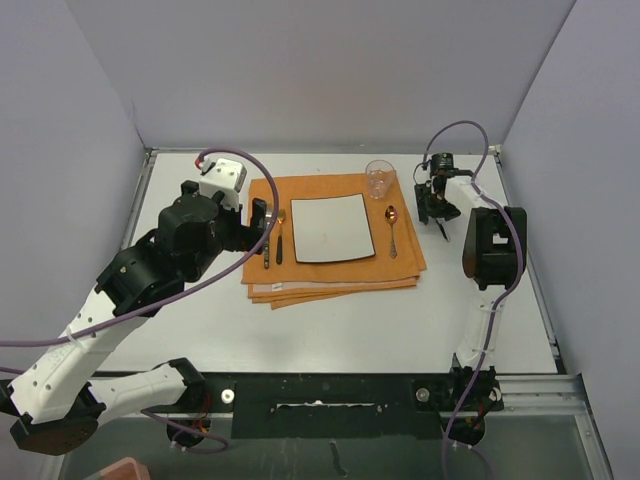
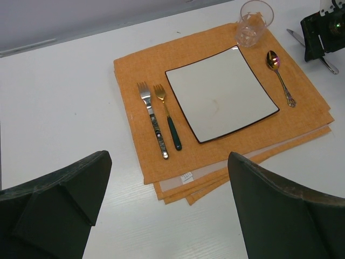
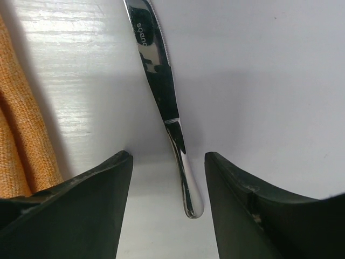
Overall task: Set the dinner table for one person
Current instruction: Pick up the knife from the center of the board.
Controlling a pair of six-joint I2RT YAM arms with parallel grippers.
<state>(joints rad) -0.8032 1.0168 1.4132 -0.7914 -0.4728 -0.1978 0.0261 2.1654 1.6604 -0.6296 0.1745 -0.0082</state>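
The dinner table (image 1: 330, 330) is pale and bare around an orange placemat (image 1: 330, 275). On the mat lie a square white plate (image 1: 332, 228), a silver fork (image 2: 153, 118), a gold fork with a green handle (image 2: 168, 121) and a spoon (image 2: 280, 75). A clear glass (image 1: 379, 178) stands at the mat's far right corner. A steel knife (image 3: 159, 81) lies on the table right of the mat. My right gripper (image 3: 168, 178) is low over it, jaws apart on either side of the handle without touching it. My left gripper (image 2: 168, 162) hangs open and empty near the mat's left side.
Grey walls close in the table on the left, back and right. The right arm's elbow (image 1: 493, 245) stands over the table's right side. The left arm (image 1: 150, 270) reaches across the near left. The mat's stacked edges (image 2: 188, 186) stick out at its near corner.
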